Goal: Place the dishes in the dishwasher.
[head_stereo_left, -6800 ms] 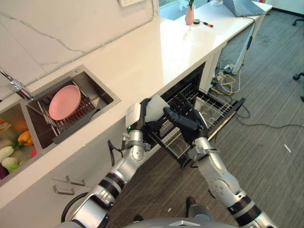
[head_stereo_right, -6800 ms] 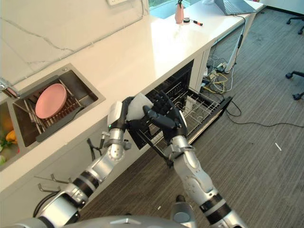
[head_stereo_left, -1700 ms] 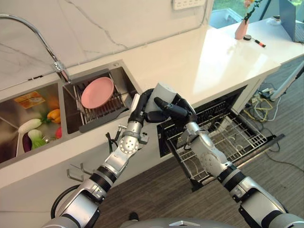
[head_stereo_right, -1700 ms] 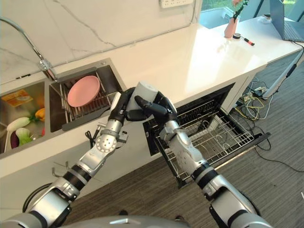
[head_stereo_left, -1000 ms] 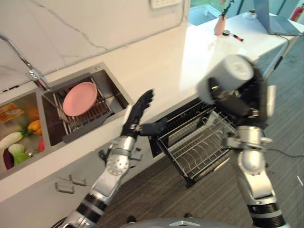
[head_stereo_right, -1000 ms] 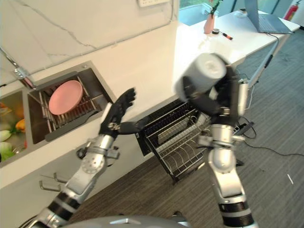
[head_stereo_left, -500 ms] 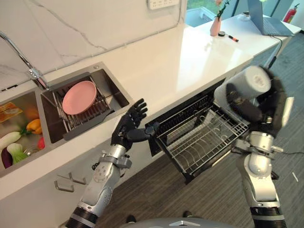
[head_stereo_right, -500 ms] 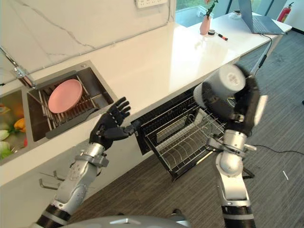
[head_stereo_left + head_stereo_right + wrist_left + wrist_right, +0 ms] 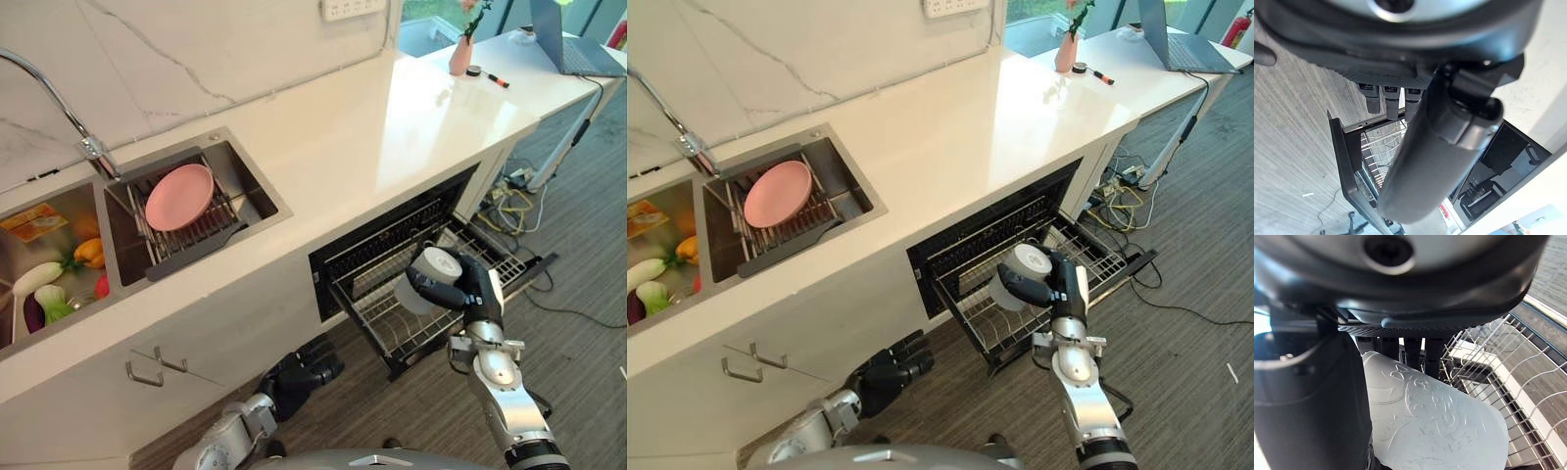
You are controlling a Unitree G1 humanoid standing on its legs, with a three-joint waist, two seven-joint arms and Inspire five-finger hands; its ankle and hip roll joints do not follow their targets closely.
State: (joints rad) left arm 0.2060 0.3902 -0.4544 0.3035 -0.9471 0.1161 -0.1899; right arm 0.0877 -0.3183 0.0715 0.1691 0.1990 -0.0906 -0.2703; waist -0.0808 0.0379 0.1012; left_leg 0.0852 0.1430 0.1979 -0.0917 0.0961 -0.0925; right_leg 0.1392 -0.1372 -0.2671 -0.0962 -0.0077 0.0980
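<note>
Right hand (image 9: 468,290) held a white cup (image 9: 427,277) over the pulled-out dishwasher rack (image 9: 402,318); left hand (image 9: 299,375) hung low by the cabinet front.

Right hand's fingers (image 9: 1413,350) were curled round the cup, thumb on one side, so the cup sat tilted in the grip with its flat end up, just above the rack wires and not resting on them. Rack stuck out from the dishwasher opening (image 9: 382,240) under the counter (image 9: 323,147), directly beneath the fingers. Left hand's fingers (image 9: 906,360) looked loosely bent and held nothing, well apart from the cup, a little below counter height. Pink plate (image 9: 178,196) stood on the drying rack in the sink (image 9: 257,201), far from both hands. Vegetables (image 9: 54,289) lay in the next basin.
</note>
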